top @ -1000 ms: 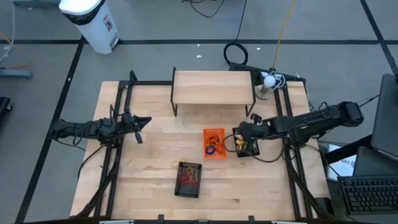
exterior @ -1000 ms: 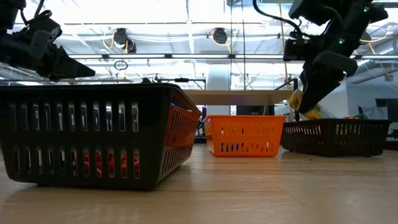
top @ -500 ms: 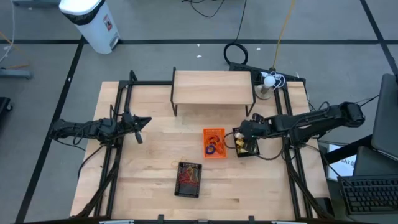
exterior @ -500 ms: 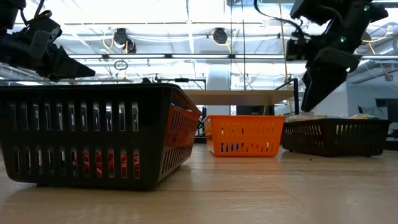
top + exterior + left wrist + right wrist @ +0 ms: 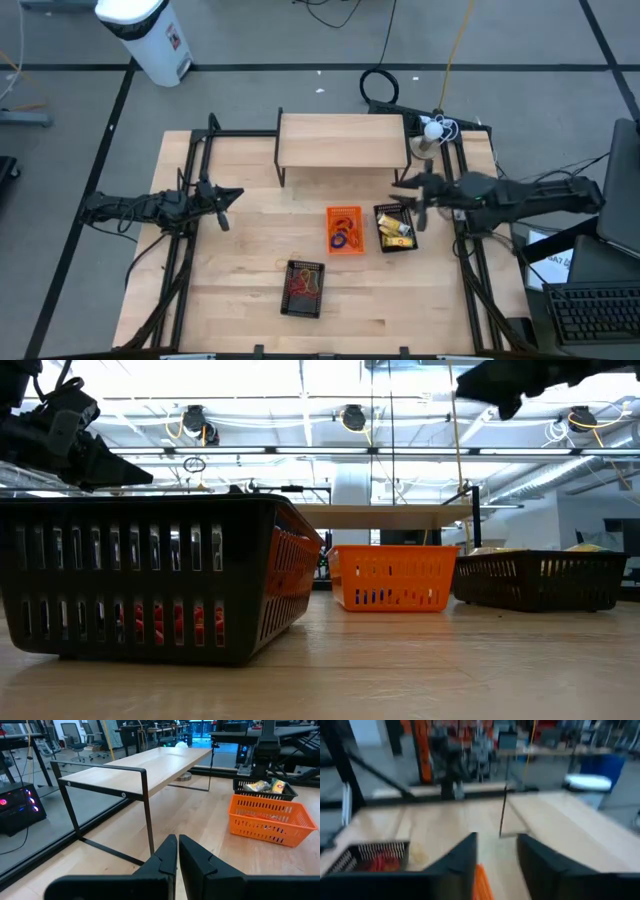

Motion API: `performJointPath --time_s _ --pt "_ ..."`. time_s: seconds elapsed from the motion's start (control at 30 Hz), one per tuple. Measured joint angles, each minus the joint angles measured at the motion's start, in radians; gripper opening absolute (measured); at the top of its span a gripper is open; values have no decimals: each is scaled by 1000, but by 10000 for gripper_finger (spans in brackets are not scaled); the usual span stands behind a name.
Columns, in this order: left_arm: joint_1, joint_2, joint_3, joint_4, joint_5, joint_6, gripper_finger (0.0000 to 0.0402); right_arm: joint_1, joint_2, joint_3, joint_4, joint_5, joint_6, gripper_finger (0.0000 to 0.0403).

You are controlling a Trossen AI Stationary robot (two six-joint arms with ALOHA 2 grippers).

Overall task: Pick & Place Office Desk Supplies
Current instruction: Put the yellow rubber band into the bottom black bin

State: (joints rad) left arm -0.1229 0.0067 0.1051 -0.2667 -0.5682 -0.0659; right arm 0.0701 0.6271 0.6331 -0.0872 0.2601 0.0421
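Right gripper (image 5: 412,199) raised above black slotted plastic basket (image 5: 396,229) of yellow packets (image 5: 399,229), jaws spread, empty. Left gripper (image 5: 226,207) parked at desk's left, jaws pressed together.

Both arms are matte black and slim-jointed, black cables trailing along them, left gripper (image 5: 177,851) showing flat wedge-shaped fingers.

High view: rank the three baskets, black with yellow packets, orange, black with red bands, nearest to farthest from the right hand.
From the right hand, open above the table's right part:
1. Black basket with yellow packets, just beside it, toward the front edge.
2. Orange basket, next over toward the table's middle.
3. Black basket with red bands, farthest, near the front edge.
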Motion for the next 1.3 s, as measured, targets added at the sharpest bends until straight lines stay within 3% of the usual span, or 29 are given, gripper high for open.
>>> performJointPath --time_s 0.13,0.2,0.47,1.0,1.3 --pt "0 0 0 0 0 3 21 -17 -129 -54 31 -29 -15 33" --pt "0 0 0 0 0 4 21 -17 -181 -83 47 -30 -32 11" --pt "0 0 0 0 0 4 21 -17 -334 -250 267 -180 -104 3" --pt "0 0 0 -19 1 -1 21 -17 -627 -469 299 -180 -109 1" --pt "0 0 0 -19 1 -4 21 -17 -623 -512 304 -183 -91 1"
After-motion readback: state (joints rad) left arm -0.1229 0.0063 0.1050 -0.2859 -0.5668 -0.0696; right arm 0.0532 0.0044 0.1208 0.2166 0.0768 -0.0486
